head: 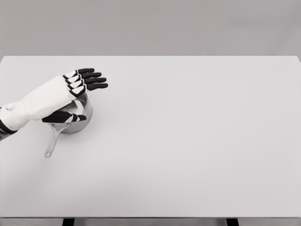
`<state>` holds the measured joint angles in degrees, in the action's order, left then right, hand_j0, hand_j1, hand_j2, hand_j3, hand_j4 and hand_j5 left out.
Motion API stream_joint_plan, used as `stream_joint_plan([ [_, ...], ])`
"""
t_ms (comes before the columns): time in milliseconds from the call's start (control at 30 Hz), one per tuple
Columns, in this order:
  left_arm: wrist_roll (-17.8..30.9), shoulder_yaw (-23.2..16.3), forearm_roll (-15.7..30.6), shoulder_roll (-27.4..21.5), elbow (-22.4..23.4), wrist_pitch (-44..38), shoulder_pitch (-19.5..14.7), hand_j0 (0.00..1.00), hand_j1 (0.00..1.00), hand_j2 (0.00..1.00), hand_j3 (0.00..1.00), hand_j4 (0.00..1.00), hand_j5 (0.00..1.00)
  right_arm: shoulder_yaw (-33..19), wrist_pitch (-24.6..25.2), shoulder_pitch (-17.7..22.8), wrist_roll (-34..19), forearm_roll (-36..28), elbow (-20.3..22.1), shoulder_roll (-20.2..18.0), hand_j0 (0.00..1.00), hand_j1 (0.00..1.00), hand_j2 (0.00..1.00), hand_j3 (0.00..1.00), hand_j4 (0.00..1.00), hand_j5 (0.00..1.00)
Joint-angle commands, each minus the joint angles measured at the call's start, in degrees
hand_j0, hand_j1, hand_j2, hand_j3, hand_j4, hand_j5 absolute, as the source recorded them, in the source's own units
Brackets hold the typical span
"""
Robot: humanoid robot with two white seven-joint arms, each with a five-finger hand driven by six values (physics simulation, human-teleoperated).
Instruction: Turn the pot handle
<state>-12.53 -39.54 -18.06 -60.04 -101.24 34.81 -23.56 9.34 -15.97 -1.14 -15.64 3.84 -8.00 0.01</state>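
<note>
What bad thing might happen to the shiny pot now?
The left hand hangs over the pot with fingers spread, holding nothing, so a push might slide the whole pot across the table rather than turn it. The handle points toward the table's near-left part, so a hard knock might send it that way.

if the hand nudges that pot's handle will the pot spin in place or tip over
Probably it spins or slides rather than tips: the pot looks low and wide, sitting flat on the smooth table. Its shiny metal body suggests it is rigid and fairly slippery. The long thin handle gives leverage, so a light sideways push should turn it. The left hand hovers above, fingers extended.
</note>
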Motion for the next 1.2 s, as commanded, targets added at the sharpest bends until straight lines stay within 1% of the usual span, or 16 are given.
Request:
stream_joint_plan([
  [0, -0.03, -0.97, 0.30, -0.34, -0.01, 0.19, 0.00, 1.00, 1.00, 1.00, 1.00, 1.00, 1.00, 0.06, 0.06, 0.00, 0.00, 0.03, -0.08, -0.01, 1.00, 1.00, 1.00, 1.00, 1.00, 1.00],
  [133, -0.03, -1.85, -0.57, 0.71, -0.01, 0.19, 0.09, 1.00, 1.00, 1.00, 1.00, 1.00, 1.00, -0.11, -0.03, 0.18, 0.08, 0.03, -0.17, -0.01, 1.00, 1.00, 1.00, 1.00, 1.00, 1.00],
  [200, -0.03, -1.85, -5.05, 1.50, -0.01, 0.19, 0.09, 1.00, 1.00, 1.00, 1.00, 1.00, 1.00, -0.20, 0.06, 0.26, 0.08, 0.03, -0.17, -0.01, 1.00, 1.00, 1.00, 1.00, 1.00, 1.00],
  [333, 0.23, -1.85, -8.66, 2.21, 0.08, 0.19, -0.35, 1.00, 1.00, 1.00, 1.00, 1.00, 1.00, -0.20, 0.06, 0.26, 0.08, 0.03, -0.26, -0.01, 1.00, 1.00, 1.00, 1.00, 1.00, 1.00],
  [400, 0.58, -1.94, -12.61, 2.03, -0.01, 0.19, -0.35, 1.00, 1.00, 1.00, 1.00, 1.00, 1.00, -0.20, -0.03, 0.18, 0.00, 0.03, -0.26, -0.01, 1.00, 1.00, 1.00, 1.00, 1.00, 1.00],
  [467, 0.93, -2.20, -12.53, -0.60, -0.01, 0.19, -0.70, 1.00, 1.00, 1.00, 1.00, 1.00, 1.00, -0.20, -0.03, 0.26, 0.08, 0.03, -0.17, -0.01, 1.00, 1.00, 1.00, 1.00, 1.00, 1.00],
  [500, 3.21, -2.29, -12.44, -0.61, 0.08, 0.19, -1.31, 1.00, 1.00, 1.00, 1.00, 1.00, 1.00, -0.20, 0.06, 0.26, 0.08, 0.03, -0.17, -0.01, 1.00, 1.00, 1.00, 1.00, 1.00, 1.00],
  [533, 8.83, -2.20, -12.35, -0.43, -0.01, 0.19, -2.89, 1.00, 1.00, 1.00, 1.00, 1.00, 1.00, -0.20, -0.03, 0.26, 0.08, 0.03, -0.17, -0.01, 1.00, 1.00, 1.00, 1.00, 1.00, 1.00],
  [567, 12.00, -2.29, -10.60, -0.43, -0.01, 0.19, -5.09, 1.00, 1.00, 1.00, 1.00, 1.00, 1.00, -0.20, -0.03, 0.18, 0.08, 0.03, -0.17, -0.01, 1.00, 1.00, 1.00, 1.00, 1.00, 1.00],
  [633, 20.87, -5.63, 2.49, -0.34, 0.08, 0.19, -6.94, 1.00, 1.00, 1.00, 1.00, 1.00, 1.00, -0.20, -0.03, 0.26, 0.00, 0.03, -0.17, -0.01, 1.00, 1.00, 1.00, 1.00, 1.00, 1.00],
  [667, 24.21, -7.21, 6.18, -0.34, 0.08, 0.19, -8.43, 1.00, 1.00, 1.00, 1.00, 1.00, 1.00, -0.20, -0.03, 0.18, 0.08, 0.03, -0.17, -0.01, 1.00, 1.00, 1.00, 1.00, 1.00, 1.00],
  [733, 26.07, -12.31, 13.66, -0.34, 0.08, 0.19, -11.42, 1.00, 1.00, 1.00, 1.00, 1.00, 1.00, -0.20, -0.03, 0.26, 0.08, 0.03, -0.17, -0.01, 1.00, 1.00, 1.00, 1.00, 1.00, 1.00],
  [800, 25.81, -13.63, 15.69, -0.26, 0.08, 0.19, -12.65, 1.00, 1.00, 1.00, 1.00, 1.00, 1.00, -0.11, -0.03, 0.26, 0.08, 0.03, -0.17, -0.01, 1.00, 1.00, 1.00, 1.00, 1.00, 1.00],
  [900, 26.07, -14.51, 12.61, 0.80, 0.08, 0.19, -12.65, 1.00, 1.00, 1.00, 1.00, 1.00, 1.00, -0.20, -0.03, 0.26, 0.08, 0.03, -0.17, -0.01, 1.00, 1.00, 1.00, 1.00, 1.00, 1.00],
  [1067, 26.07, -14.33, 0.14, 2.03, 0.35, 0.19, -13.27, 1.00, 1.00, 1.00, 1.00, 1.00, 1.00, -0.11, -0.03, 0.26, 0.08, 0.03, -0.17, -0.01, 1.00, 1.00, 1.00, 1.00, 1.00, 1.00],
  [1167, 25.98, -14.33, -1.54, 2.47, 0.87, 0.19, -13.62, 1.00, 1.00, 1.00, 1.00, 1.00, 1.00, -0.20, -0.03, 0.18, 0.00, 0.03, -0.17, -0.01, 1.00, 1.00, 1.00, 1.00, 1.00, 1.00],
])
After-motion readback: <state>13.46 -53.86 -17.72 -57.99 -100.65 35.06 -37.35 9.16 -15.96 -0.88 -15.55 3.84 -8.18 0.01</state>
